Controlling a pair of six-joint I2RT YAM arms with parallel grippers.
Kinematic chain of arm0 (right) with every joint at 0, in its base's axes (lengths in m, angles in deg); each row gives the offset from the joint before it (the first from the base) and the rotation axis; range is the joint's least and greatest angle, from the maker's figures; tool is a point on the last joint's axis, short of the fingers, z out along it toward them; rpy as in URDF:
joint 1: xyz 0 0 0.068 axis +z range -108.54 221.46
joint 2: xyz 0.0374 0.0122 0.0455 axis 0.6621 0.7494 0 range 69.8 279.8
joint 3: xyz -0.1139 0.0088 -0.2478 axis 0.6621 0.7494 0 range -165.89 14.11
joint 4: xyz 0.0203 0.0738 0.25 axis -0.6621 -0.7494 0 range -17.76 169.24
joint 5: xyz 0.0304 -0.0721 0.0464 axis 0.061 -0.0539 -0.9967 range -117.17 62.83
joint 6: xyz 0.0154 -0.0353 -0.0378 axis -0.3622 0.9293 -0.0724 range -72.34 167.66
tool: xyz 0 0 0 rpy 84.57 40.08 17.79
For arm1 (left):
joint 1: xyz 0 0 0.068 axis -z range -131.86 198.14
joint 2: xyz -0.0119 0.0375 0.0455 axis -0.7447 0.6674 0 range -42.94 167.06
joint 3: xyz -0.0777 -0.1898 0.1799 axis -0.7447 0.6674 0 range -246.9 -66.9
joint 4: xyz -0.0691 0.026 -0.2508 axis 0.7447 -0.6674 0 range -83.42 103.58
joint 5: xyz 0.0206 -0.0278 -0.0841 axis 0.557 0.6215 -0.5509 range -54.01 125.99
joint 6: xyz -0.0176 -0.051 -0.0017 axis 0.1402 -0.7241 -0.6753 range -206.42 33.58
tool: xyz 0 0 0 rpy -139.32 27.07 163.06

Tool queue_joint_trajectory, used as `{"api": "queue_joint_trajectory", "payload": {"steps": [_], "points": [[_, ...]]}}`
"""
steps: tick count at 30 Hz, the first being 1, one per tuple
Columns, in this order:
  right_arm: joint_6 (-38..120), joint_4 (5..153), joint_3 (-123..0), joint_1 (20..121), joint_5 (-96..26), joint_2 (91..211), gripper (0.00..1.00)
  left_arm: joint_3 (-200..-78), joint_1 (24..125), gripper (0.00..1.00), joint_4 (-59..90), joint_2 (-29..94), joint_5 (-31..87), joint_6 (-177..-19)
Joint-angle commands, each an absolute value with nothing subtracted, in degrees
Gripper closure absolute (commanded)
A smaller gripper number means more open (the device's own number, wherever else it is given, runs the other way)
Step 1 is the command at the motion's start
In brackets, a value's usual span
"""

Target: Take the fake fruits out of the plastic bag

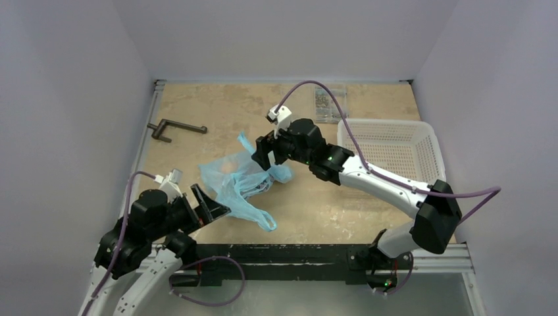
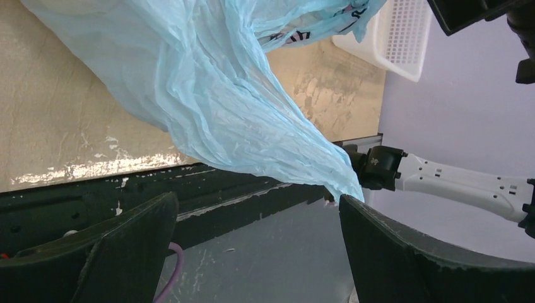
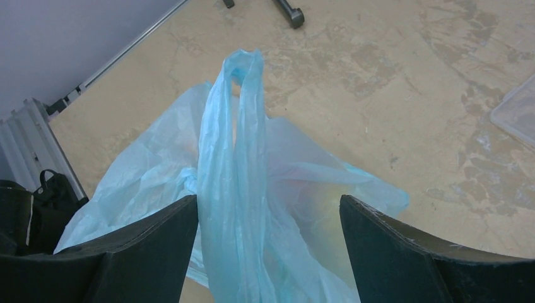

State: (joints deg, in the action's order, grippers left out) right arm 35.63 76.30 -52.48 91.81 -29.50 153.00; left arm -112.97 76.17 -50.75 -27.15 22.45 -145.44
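plastic bag (image 1: pixel 240 181): thin, limp, slippery, light | left gripper (image 1: pixel 210 201), bag's 7 o'clock: wide, gripping nothing | right gripper (image 1: pixel 268 157), 1 o'clock: wide, loop handle (image 3: pixel 236 126) between, unpinched | likely best hold: loop handles

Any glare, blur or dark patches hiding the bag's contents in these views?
Top external: even light, the thin crinkly light-blue plastic bag reads soft but translucent. Left wrist: glare streak on the tan table, black fingers underexposed. Right wrist: no glare; a yellowish patch glows through the bag.
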Motion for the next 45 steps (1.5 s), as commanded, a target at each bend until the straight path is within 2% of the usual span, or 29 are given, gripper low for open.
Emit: {"api": "queue_joint_trajectory", "payload": {"steps": [1, 5, 8, 10, 13, 16, 18, 19, 20, 24, 25, 27, 28, 30, 33, 36, 41, 45], "points": [[34.32, 76.15, -52.01, 92.17, -27.53, 152.24, 0.18, -113.03, 75.92, 0.00, -48.85, -22.47, 23.79, -148.06], [34.03, 77.24, -52.11, 92.58, -27.34, 153.25, 0.18, -111.85, 77.01, 0.00, -46.54, -17.97, 24.48, -149.86], [33.64, 76.27, -53.89, 93.39, -27.08, 155.30, 0.08, -108.36, 80.28, 0.00, -43.89, -17.48, 27.25, -153.10], [33.84, 75.68, -55.39, 94.52, -25.22, 156.80, 0.08, -106.91, 83.79, 0.00, -42.06, -15.60, 28.63, -155.21], [33.62, 75.54, -57.09, 96.79, -21.61, 158.70, 0.10, -106.67, 86.92, 0.00, -36.57, -11.01, 29.05, -155.59], [30.78, 75.76, -58.11, 97.71, -18.38, 159.87, 0.21, -108.43, 87.07, 0.05, -33.17, -6.20, 28.70, -152.23], [29.63, 76.04, -58.25, 97.71, -16.86, 159.96, 0.34, -109.77, 87.07, 0.23, -33.46, -4.50, 29.99, -149.84], [28.97, 75.56, -58.37, 97.71, -14.82, 159.67, 0.47, -110.21, 87.07, 0.39, -33.86, -4.46, 31.19, -148.94], [27.71, 75.60, -58.09, 97.71, -13.75, 159.19, 0.58, -110.37, 87.07, 0.49, -34.23, -4.94, 32.40, -147.93], [30.73, 78.92, -57.01, 95.05, -16.11, 157.72, 0.80, -113.17, 85.37, 0.71, -36.44, -7.06, 37.64, -140.74], [32.29, 78.93, -58.24, 94.53, -16.68, 158.28, 0.87, -114.71, 83.69, 0.82, -37.46, -6.85, 37.54, -138.44], [35.16, 78.46, -62.25, 93.70, -17.38, 160.05, 1.00, -118.24, 79.02, 0.96, -39.57, -5.58, 34.86, -133.64], [36.24, 78.17, -64.09, 93.22, -18.30, 161.07, 1.00, -120.27, 76.85, 1.00, -40.71, -4.58, 33.30, -131.47], [37.90, 78.69, -66.89, 92.05, -19.31, 162.96, 1.00, -124.58, 74.28, 1.00, -43.34, -2.08, 33.05, -126.75], [38.57, 78.92, -71.57, 89.37, -22.18, 165.93, 1.00, -132.74, 72.66, 1.00, -51.02, 2.15, 39.95, -123.04], [37.81, 80.61, -76.16, 86.68, -25.56, 169.26, 1.00, -136.09, 71.84, 1.00, -53.53, 1.04, 43.07, -121.56], [36.20, 79.37, -81.71, 85.58, -27.03, 173.21, 1.00, -130.74, 71.77, 1.00, -51.28, -3.06, 37.25, -123.62], [31.88, 76.63, -79.70, 85.58, -26.76, 172.39, 0.90, -121.02, 71.77, 1.00, -44.71, -6.26, 28.36, -127.45]]}}
